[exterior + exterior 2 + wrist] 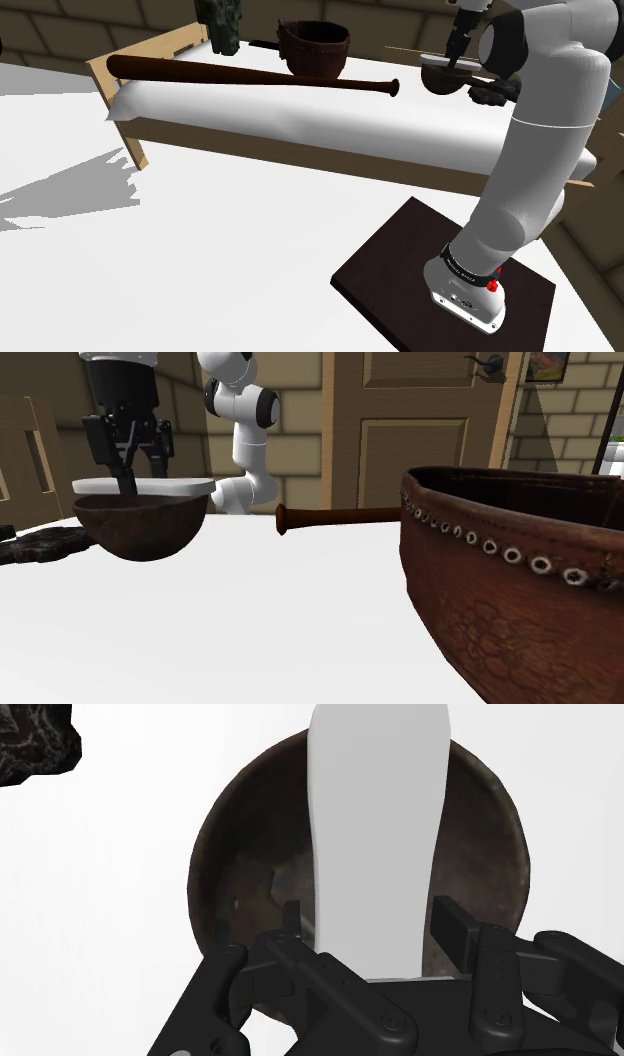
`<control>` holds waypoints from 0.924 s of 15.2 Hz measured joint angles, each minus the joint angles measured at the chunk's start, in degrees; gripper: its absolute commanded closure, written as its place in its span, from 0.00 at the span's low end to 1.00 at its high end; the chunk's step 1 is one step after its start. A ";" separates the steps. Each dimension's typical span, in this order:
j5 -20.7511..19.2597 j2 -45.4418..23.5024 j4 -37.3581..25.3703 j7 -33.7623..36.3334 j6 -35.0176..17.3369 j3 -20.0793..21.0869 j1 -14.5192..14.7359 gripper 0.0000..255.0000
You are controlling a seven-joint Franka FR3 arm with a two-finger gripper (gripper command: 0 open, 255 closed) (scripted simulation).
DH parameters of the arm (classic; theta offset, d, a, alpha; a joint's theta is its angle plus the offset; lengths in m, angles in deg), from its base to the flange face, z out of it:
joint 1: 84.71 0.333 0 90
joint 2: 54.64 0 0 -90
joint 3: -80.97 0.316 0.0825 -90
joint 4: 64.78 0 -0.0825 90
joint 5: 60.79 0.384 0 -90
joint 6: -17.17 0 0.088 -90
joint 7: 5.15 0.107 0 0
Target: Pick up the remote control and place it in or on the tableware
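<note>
A long, flat white remote control (pixel 375 834) lies across the rim of a dark brown bowl (pixel 235 874) and spans it from side to side. In the second exterior view the remote (pixel 150 484) rests level on the bowl (pixel 140 527), which stands on the white surface. My gripper (pixel 372 929) hangs straight over the bowl, open. Its fingers (pixel 455 929) stand on either side of the remote's near end without clasping it. In the shoulder view the gripper (pixel 458 50) is above the bowl (pixel 445 80) at the far right of the surface.
A brown baseball bat (pixel 250 75) lies along the white, wood-framed surface (pixel 130 120). A brown leather basket (pixel 315 48) stands behind the bat and looms large in the second exterior view (pixel 500 582). A dark rough object (pixel 35 744) lies beside the bowl. A dark green object (pixel 220 25) stands at the far end.
</note>
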 measured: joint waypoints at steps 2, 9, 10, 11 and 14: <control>-0.05 0.07 0.19 0.02 -0.15 -0.01 0.07 1.00; -0.04 0.08 0.28 0.01 -0.21 0.02 0.11 0.00; -0.04 0.08 0.28 0.01 -0.21 0.02 0.11 0.00; 0.07 -0.05 -0.78 0.01 0.71 0.00 -0.15 0.00; 3.04 -3.90 -10.75 -0.76 7.44 0.42 -4.38 0.00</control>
